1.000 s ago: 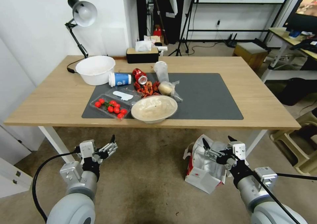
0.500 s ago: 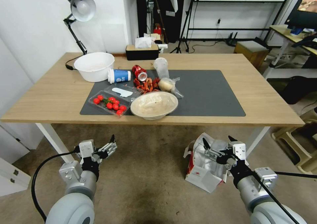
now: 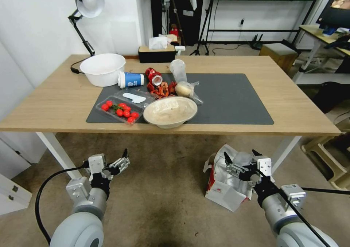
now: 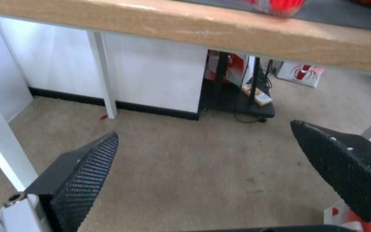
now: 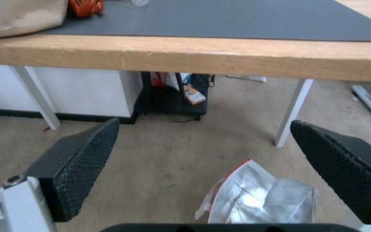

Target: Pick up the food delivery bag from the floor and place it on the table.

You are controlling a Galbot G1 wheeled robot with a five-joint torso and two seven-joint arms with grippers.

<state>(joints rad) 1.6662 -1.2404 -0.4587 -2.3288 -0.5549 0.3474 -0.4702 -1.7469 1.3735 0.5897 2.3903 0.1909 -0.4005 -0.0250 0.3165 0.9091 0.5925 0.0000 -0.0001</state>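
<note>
A food delivery bag (image 3: 228,183) stands on the floor (image 3: 164,196) in front of the table (image 3: 54,105), just outside the table's near edge and close to its near right leg. The bag is white paper with red sides and a small round red logo on its front panel. Its mouth gapes open and shows crumpled silver foil lining, and a white handle droops at its left side. In the right wrist view the bag (image 5: 258,199) appears from above as crinkled foil edged with a thin red band.

The right gripper (image 3: 240,159) hangs above the bag's open mouth, its two black fingers spread wide apart and not touching the bag. The left gripper (image 3: 118,159) hovers over bare floor near the table's near left leg, well apart from the bag, its fingers also spread.

On the table a dark grey mat (image 3: 233,101) carries a large pale bowl (image 3: 170,111) at the near edge, a clear tray of cherry tomatoes (image 3: 118,110) and a crushed red can (image 3: 154,76). A white bowl (image 3: 102,68) sits toward the far left corner.
</note>
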